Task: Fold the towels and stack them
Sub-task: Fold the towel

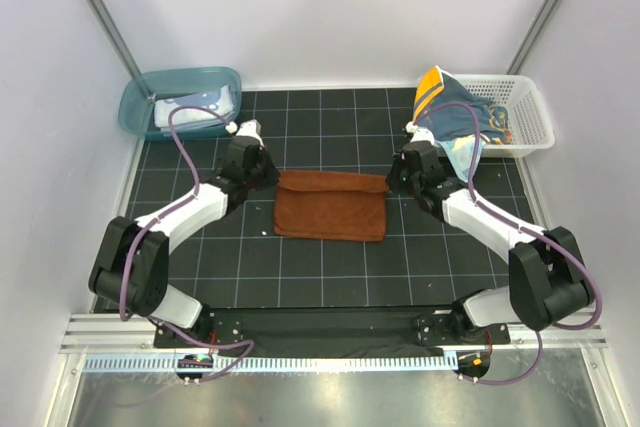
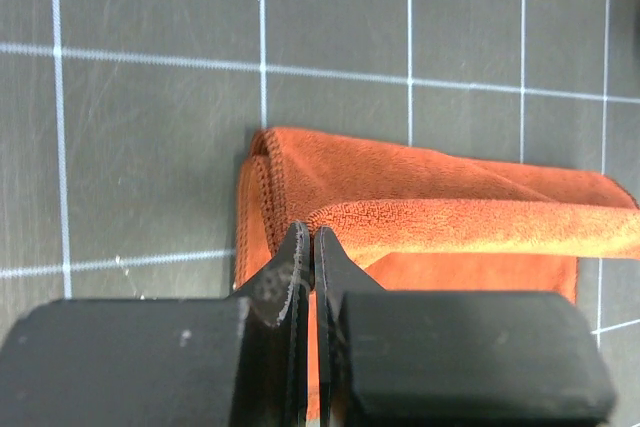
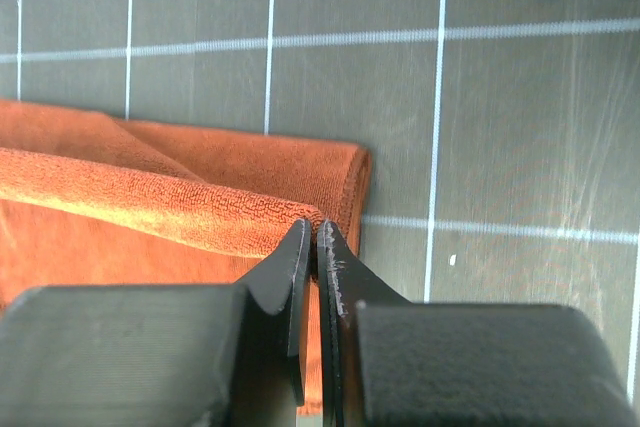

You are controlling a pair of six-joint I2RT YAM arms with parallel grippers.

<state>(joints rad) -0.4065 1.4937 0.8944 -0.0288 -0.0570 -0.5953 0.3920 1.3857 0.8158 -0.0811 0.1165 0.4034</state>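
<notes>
Your left gripper [image 2: 313, 237] has its jaws pinched on the raised fold edge of the rust-brown towel [image 1: 331, 205] at its left end. Your right gripper [image 3: 313, 232] is clamped on the same edge at the right end. The towel lies on the gridded mat [image 1: 330, 269], its long axis running straight from one gripper to the other. Beyond the left gripper, a teal tub [image 1: 133, 112] holds a pale towel [image 1: 195, 109]. Beyond the right, a navy-yellow towel [image 1: 455, 117] drapes over a white basket [image 1: 530, 122].

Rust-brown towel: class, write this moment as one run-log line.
rust-brown towel: part-folded, upper layer raised | left gripper: shut on towel | right gripper: shut on towel
</notes>
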